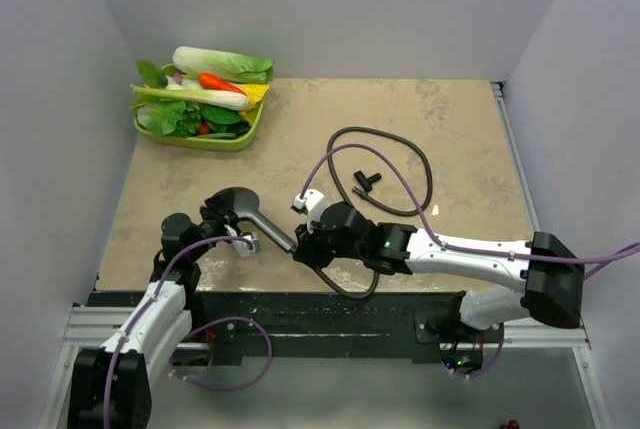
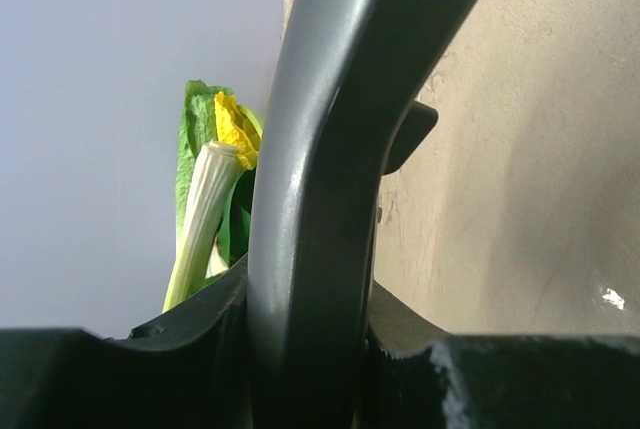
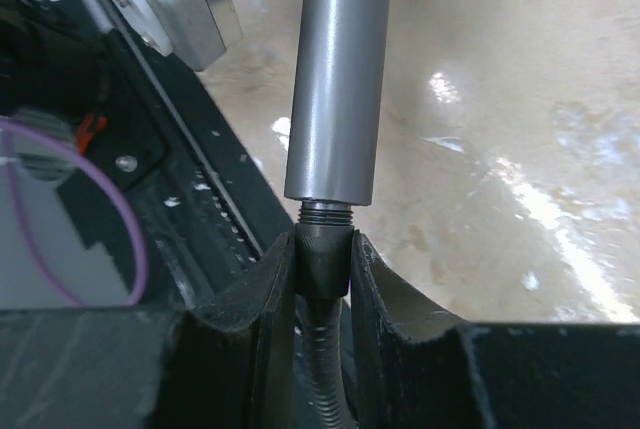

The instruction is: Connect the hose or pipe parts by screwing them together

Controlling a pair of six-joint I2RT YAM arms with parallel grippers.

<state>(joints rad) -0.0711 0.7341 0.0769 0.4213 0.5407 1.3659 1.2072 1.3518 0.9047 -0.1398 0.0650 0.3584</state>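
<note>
Closest to my right wrist camera, the right hand (image 3: pixel 322 279) is clamped on the hose nut (image 3: pixel 323 249), butted against the threaded handle end of the shower head (image 3: pixel 335 79) over the worktop's (image 1: pixel 450 119) near edge; the left hand (image 2: pixel 308 349) grips that head's curved neck, and the hose (image 1: pixel 428 171) loops away behind. Thread shows above the nut, so I judge the screwing is part done: next, turn the nut square to the handle while the left holds firm.
</note>
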